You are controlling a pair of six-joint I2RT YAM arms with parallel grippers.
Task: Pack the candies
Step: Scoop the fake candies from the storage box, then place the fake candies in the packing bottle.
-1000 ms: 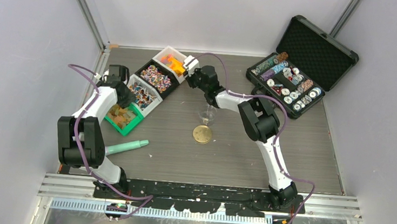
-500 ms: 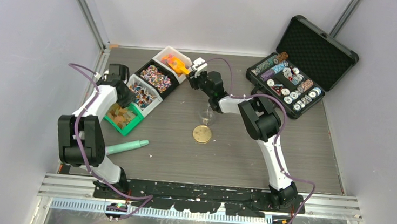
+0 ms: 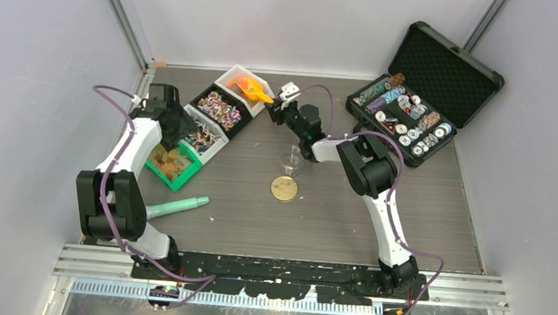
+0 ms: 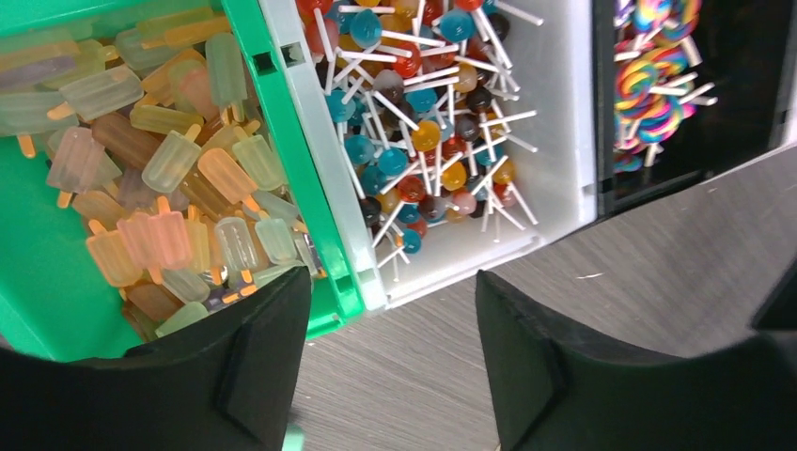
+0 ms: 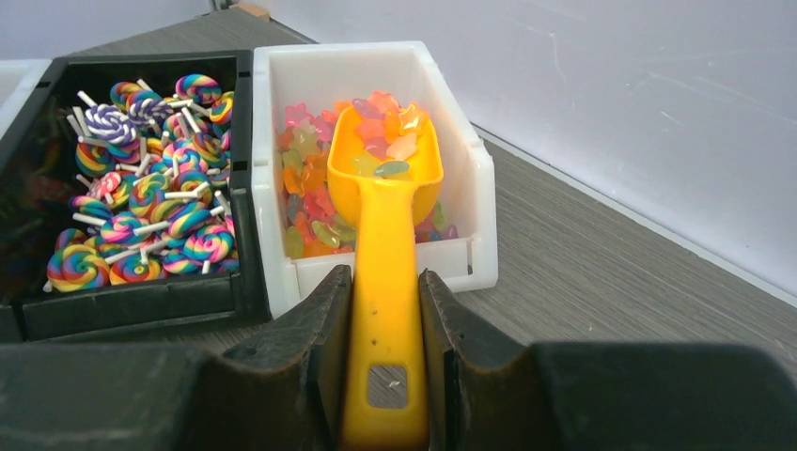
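Currently your right gripper [image 5: 385,287] is pinching the orange scoop [image 5: 385,240] of candies [image 5: 381,141]; left gripper [image 4: 390,310] is gaping empty, over grey wood-grain table [image 3: 331,223], pale walls [image 3: 310,23].

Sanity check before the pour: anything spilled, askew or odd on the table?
No spill visible. The candies sit in their bins or in the orange scoop, held by the right pincer above the far white bin. Loose on the table: a green stick by the green bin and a gold disc beside the clear cup.
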